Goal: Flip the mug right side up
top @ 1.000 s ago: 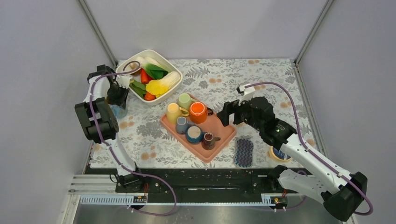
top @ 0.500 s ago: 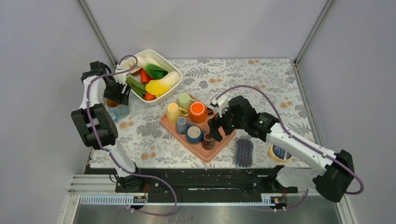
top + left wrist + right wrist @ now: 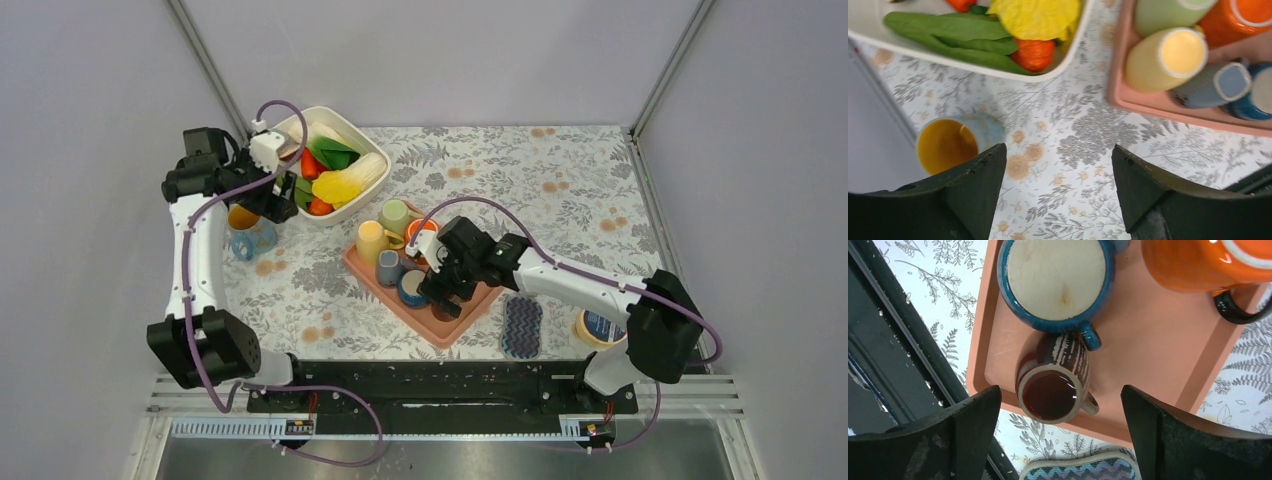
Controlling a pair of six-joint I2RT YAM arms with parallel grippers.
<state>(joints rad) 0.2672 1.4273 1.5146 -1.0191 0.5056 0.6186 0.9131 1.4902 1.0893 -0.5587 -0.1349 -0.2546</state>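
While the right claw (image 3: 1060, 390) hangs with its fingers spread wide and nothing held, the brown mug (image 3: 1052, 382) sits straight below the gap. It stands bottom up, its dark base showing, close to one edge of the tray (image 3: 1158, 355). Just beyond it from the claw stands the teal mug (image 3: 1058, 280), bottom up, and its handle seems to touch the brown mug's side. Farther out, past the finger at the right of the wrist view, is the orange mug (image 3: 1208, 262), also bottom up. Its black handle points toward the tray's rim. Off the tray on the claw's near side, a corner of a zigzag pad (image 3: 1083, 472) lies on the flowered table (image 3: 1248, 390).

The left claw (image 3: 1059, 150) is likewise released and grips nothing, above bare cloth well apart from the right claw. Below the finger at the left of its wrist view stands the blue mug (image 3: 950, 145), mouth up and orange inside. Ahead of the claw lies the white bowl (image 3: 973, 70) of vegetables. Ahead and past the other finger, the tray's near corner carries the yellow mug (image 3: 1165, 57), bottom up.
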